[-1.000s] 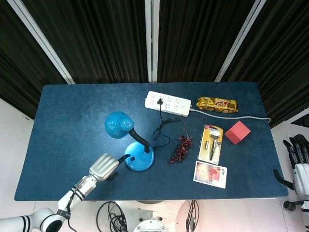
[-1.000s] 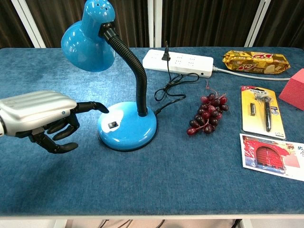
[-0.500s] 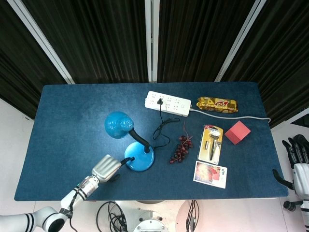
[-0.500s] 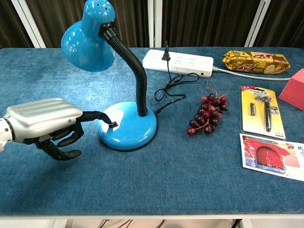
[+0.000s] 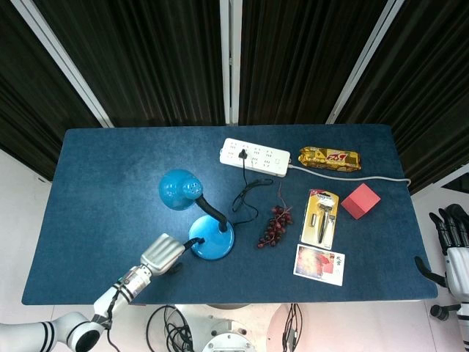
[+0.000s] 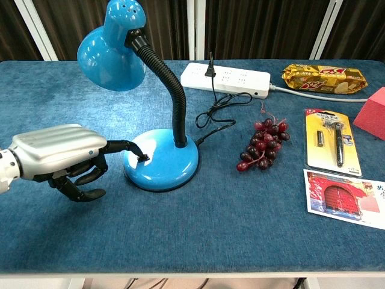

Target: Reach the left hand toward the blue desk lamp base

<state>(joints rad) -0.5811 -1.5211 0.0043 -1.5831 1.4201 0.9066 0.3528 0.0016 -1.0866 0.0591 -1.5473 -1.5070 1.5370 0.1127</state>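
Observation:
The blue desk lamp stands left of the table's middle, with its round base (image 5: 212, 240) (image 6: 165, 159) flat on the cloth and its shade (image 5: 179, 188) (image 6: 111, 51) bent up and to the left on a black neck. My left hand (image 5: 161, 253) (image 6: 57, 150) lies just left of the base, silver back upward. One dark finger is stretched out, its tip on the small black switch (image 6: 143, 158) on the base's left part. The other fingers curl loosely underneath and hold nothing. My right hand (image 5: 451, 235) hangs off the table's right edge with its fingers spread.
The lamp's black cord (image 6: 216, 111) runs to a white power strip (image 5: 255, 156) (image 6: 225, 78) at the back. Right of the lamp are grapes (image 5: 275, 226) (image 6: 261, 144), a razor pack (image 5: 321, 216) (image 6: 331, 141), a picture card (image 5: 319, 264) (image 6: 343, 189), a red block (image 5: 360, 201) and a snack bag (image 5: 330, 158).
My left hand has moved right and down to the lamp base. Its outstretched fingertip, above the base's rim a second ago, now rests on the switch. The right hand has barely moved.

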